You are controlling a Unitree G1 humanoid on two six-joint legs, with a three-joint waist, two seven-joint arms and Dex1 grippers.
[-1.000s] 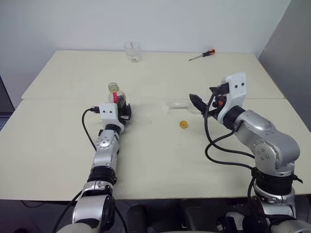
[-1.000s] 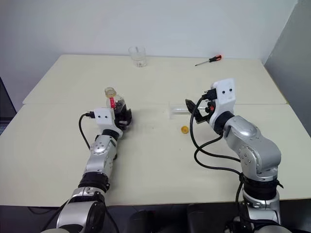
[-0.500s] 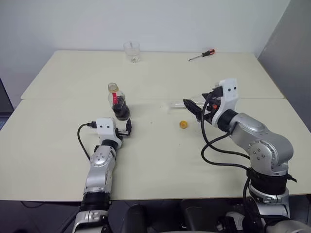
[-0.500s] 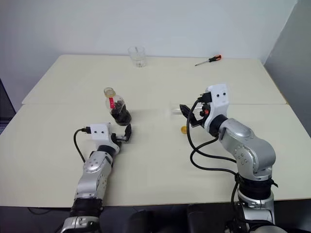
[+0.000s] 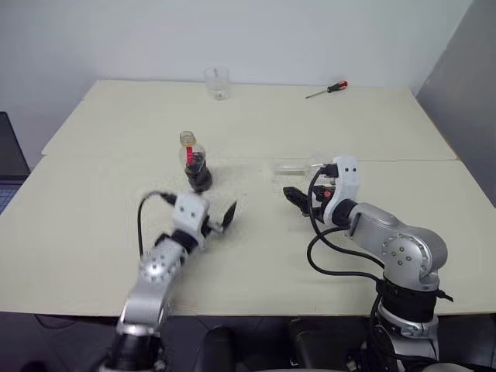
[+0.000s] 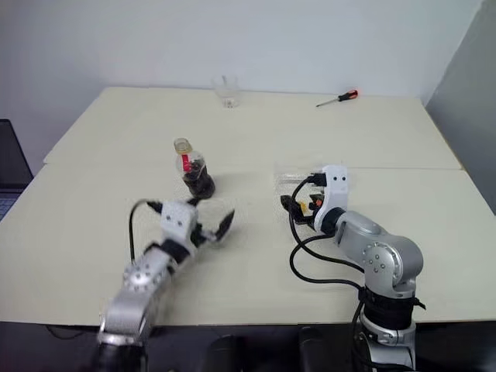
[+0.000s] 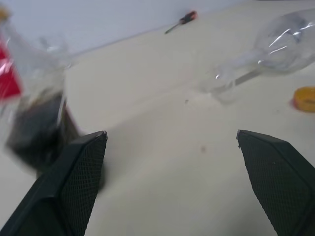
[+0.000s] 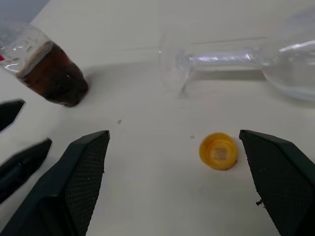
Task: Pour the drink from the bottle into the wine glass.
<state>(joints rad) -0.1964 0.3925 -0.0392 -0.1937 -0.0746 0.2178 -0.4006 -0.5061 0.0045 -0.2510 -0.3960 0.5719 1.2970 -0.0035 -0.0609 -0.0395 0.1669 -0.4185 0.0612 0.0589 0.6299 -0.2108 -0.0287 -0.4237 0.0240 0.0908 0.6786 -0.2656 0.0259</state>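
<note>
even, soft overhead light, bright on the pale table (image 5: 116,124); shadows are faint. the left wrist view is motion-blurred, smearing the bottle (image 7: 34,123); glints streak the wine glass (image 8: 275,61).

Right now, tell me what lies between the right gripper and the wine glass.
Only the loose yellow cap lies on the table between the open right gripper and the wine glass, which lies on its side. The cap is low and apart from the glass.
</note>
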